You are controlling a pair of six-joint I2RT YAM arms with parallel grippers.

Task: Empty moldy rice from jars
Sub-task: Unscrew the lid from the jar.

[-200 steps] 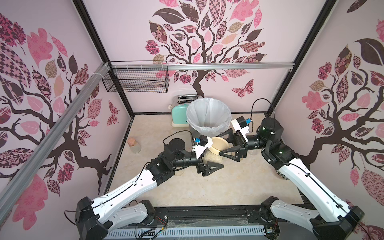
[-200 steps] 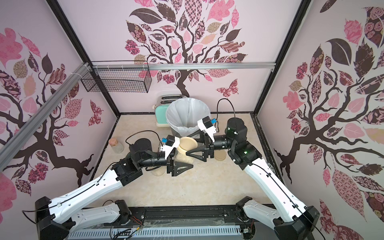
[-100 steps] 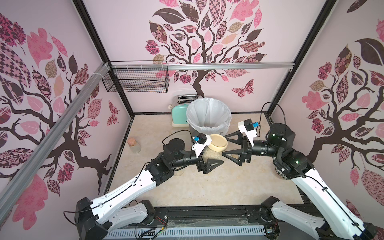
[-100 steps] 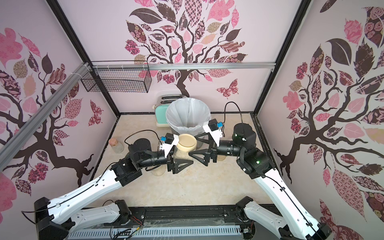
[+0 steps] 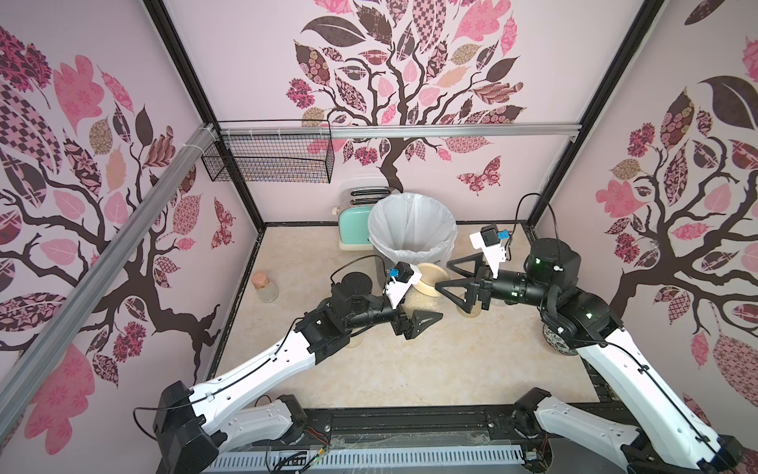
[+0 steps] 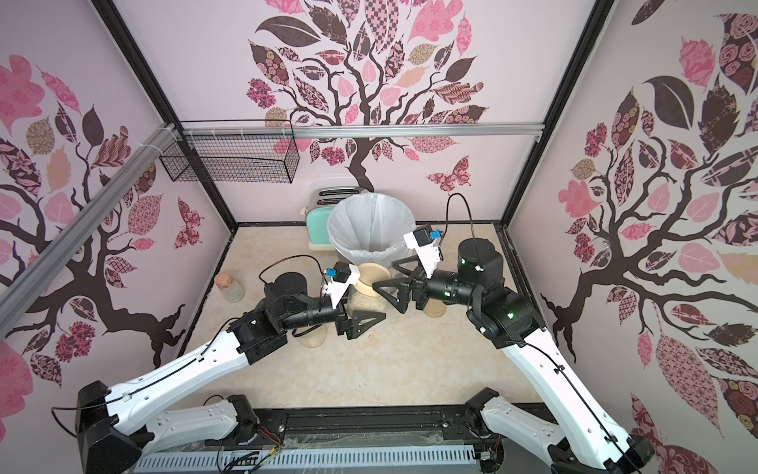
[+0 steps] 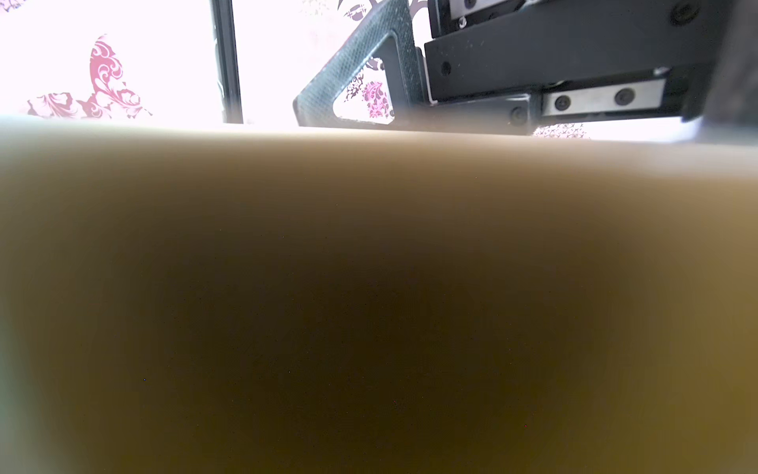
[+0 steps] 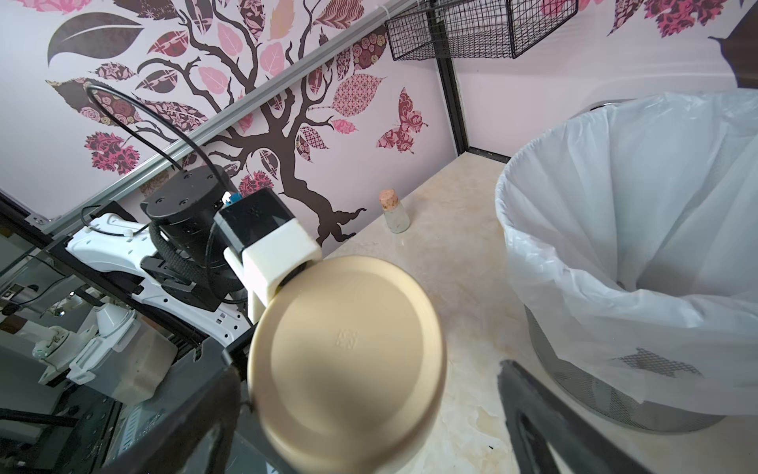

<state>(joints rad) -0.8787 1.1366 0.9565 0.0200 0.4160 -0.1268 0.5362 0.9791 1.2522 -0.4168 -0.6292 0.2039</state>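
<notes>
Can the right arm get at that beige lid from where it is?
Likely yes: the right gripper has its fingers wide open just beside the lid, which faces it, with nothing between them.

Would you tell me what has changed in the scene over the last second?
The right hand has drawn back toward the robot's right, off the lid, jaws open and empty. The left hand still holds the jar, lid on; the bin has not moved.

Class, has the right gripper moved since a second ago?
Yes, a little: the right gripper has drawn back to the right in both top views, away from the bin.
</notes>
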